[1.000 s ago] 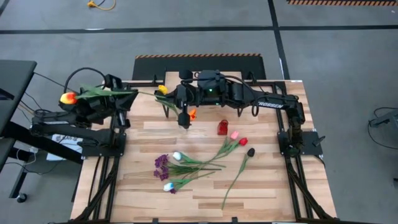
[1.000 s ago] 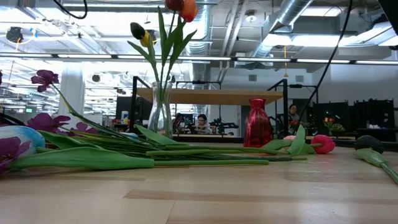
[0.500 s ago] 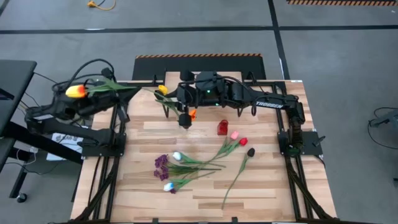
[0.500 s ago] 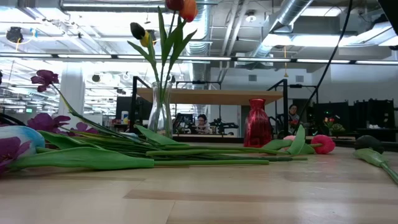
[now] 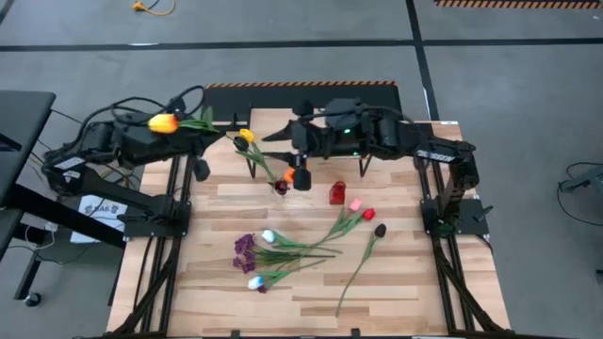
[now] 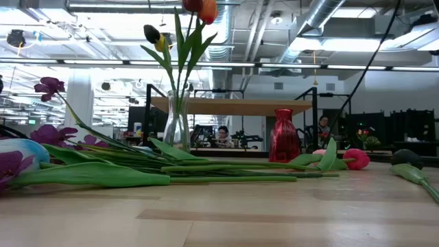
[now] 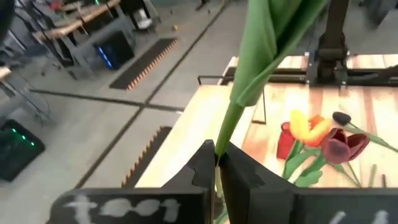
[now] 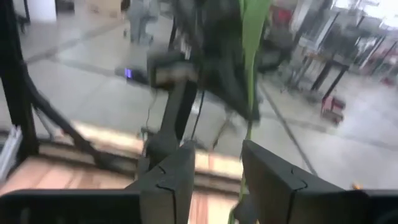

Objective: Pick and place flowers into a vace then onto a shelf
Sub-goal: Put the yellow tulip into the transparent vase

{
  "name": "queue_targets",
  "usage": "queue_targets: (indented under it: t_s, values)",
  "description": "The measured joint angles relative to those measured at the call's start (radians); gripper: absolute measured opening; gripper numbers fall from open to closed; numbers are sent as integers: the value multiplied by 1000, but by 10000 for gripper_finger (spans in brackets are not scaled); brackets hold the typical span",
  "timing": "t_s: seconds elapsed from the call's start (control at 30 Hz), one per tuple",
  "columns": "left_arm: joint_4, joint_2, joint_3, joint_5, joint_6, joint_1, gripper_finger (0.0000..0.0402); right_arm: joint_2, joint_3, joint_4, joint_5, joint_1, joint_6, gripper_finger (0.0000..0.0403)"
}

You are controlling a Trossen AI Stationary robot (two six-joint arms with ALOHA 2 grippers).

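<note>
Left end effector [image 7: 217, 163]: clenched on the green stem of a yellow-orange tulip [image 5: 163, 121]; we judge it carries this flower toward the vase.
Right end effector [image 8: 217, 163]: fingers apart, nothing between them; it hangs at the far side of the bench [image 5: 405, 282], just right of the glass vase [image 6: 176, 127], probably after a release.
Vase: stands upright before the shelf [image 6: 233, 106], already with some tulips.
Flowers [image 5: 283, 247]: most lie on the bench, nearer side, waiting.
Red vase [image 5: 337, 193]: empty, right of the glass one.
Writing: white letters on the left arm, not readable.
</note>
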Motion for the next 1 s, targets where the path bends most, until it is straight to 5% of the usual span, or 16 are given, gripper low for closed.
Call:
queue_targets:
  t_s: [0.23,0.57,1.0]
  values:
    - [-144,119,118,131,-47,49,0,-71,3,-65,2,-1,16,117]
    - [-137,183,127,321,-49,181,0,-99,1,-250,3,-3,52,116]
    - [-72,262,126,388,-39,206,0,-93,1,-342,6,-3,70,116]
